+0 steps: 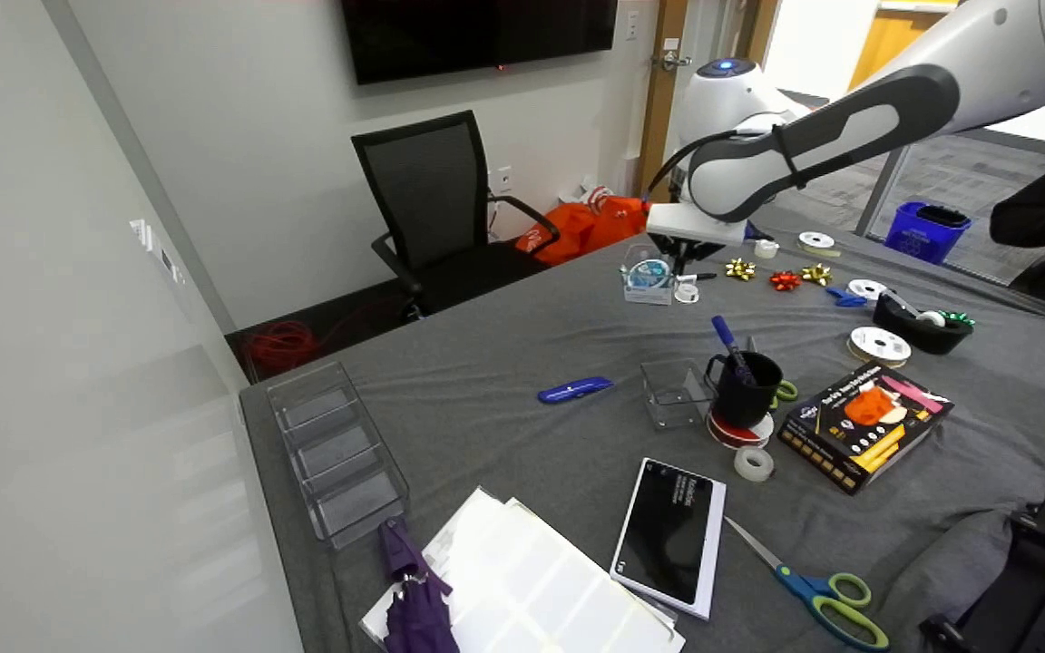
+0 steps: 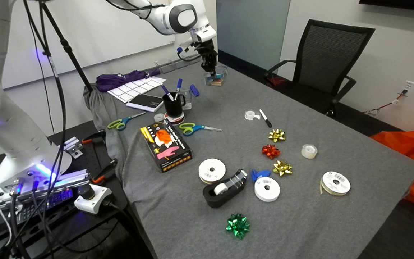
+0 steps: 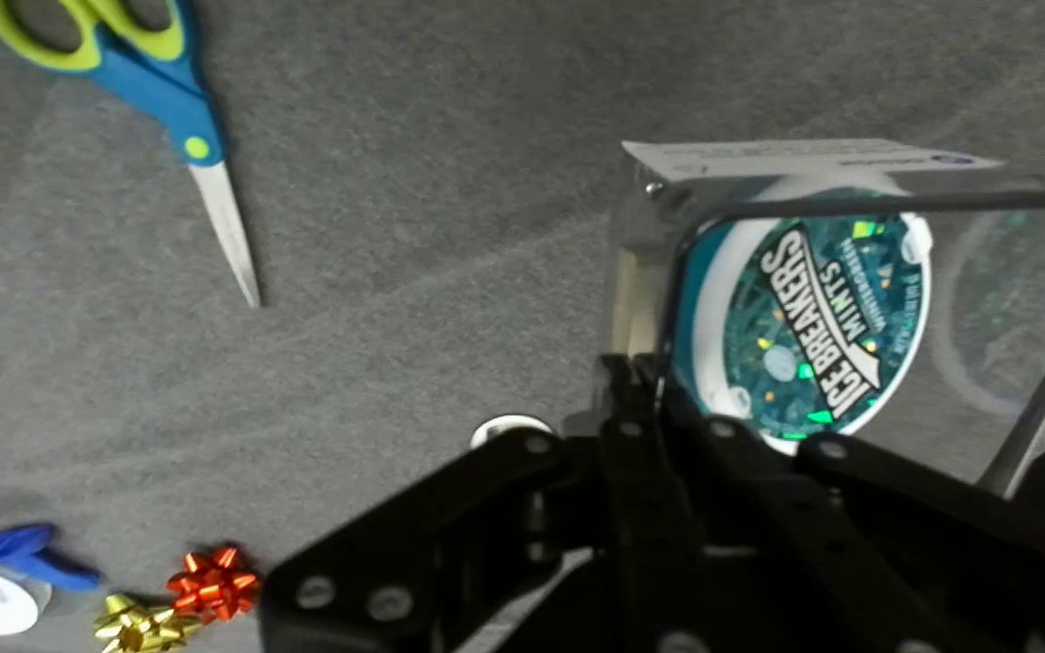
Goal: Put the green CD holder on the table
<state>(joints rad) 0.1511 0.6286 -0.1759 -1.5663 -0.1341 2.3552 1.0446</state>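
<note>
Retrieval seems in hand: the Ice Breakers mint case [image 3: 808,326] lies in the clear bin [image 3: 903,200], at the wrist view's three o'clock from the gripper [image 3: 636,365], whose drawn-together fingers, possibly pinching the bin's wall, should next stay closed and lower the bin, with the case in it, onto the table [image 3: 414,299].

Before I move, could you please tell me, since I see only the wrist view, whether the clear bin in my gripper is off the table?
Observer: It appears raised: the clear bin, with its teal mint tub, lines up with a different spot on the table in each exterior view.
Operator: Anything standing upright on it?
Observer: Yes, a black mug holding blue pens.
Operator: Besides the scissors I see, any more?
Observer: Yes, another pair near the black notebook.
</note>
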